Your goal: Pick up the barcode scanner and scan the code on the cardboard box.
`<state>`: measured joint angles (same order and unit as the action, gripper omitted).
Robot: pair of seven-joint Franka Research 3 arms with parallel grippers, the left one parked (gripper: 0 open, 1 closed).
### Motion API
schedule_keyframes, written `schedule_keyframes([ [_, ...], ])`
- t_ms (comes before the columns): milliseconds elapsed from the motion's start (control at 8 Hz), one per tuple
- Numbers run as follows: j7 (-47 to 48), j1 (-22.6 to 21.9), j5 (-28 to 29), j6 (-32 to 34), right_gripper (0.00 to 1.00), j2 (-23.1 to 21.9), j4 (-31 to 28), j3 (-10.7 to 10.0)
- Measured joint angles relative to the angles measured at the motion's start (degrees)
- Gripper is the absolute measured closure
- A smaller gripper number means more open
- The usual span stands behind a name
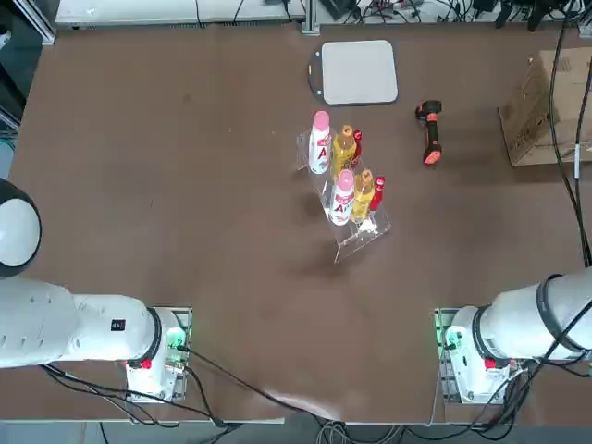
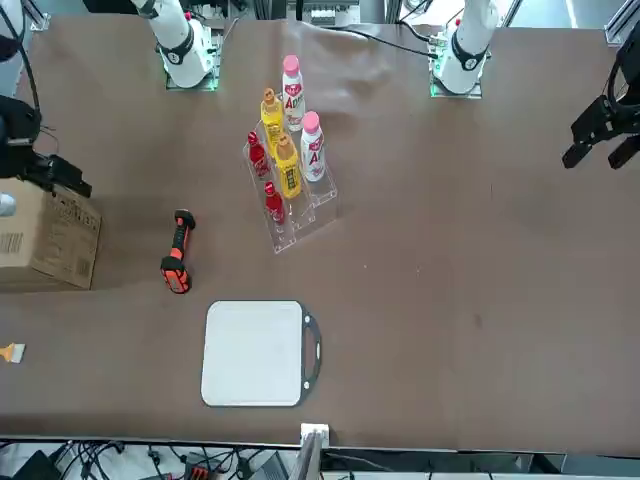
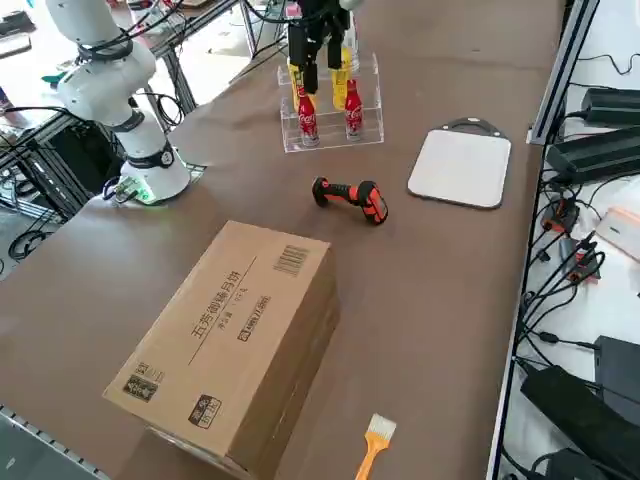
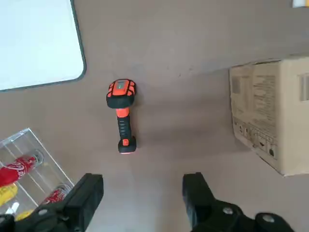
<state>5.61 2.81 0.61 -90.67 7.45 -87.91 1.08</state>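
Lying flat, ribbed black-and-orange barcode scanner point(image 4: 122, 115) beside corrugated cardboard box point(image 4: 270, 116).

— Where is everything from the right gripper point(image 4: 142, 193)?
— It hangs above the table point(image 4: 193, 43). Ahead lies the barcode scanner point(image 4: 121, 113). Beyond that lies the pad point(image 4: 36, 41). The bottle rack point(image 4: 29, 164) stands just left, the cardboard box point(image 4: 273, 108) to the right.

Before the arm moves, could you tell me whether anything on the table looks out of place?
Only a small orange-handled brush lying loose near the cardboard box, unrelated to scanning. The scanner lies flat on its side, undamaged.
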Motion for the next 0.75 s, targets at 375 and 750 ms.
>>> schedule_keyframes([
  [375,0.0,-1.51,0.05,-10.25,0.0,2.23,-7.8,0.46],
  [750,0.56,-5.01,0.08,-32.97,0.0,2.81,-25.21,0.7],
])
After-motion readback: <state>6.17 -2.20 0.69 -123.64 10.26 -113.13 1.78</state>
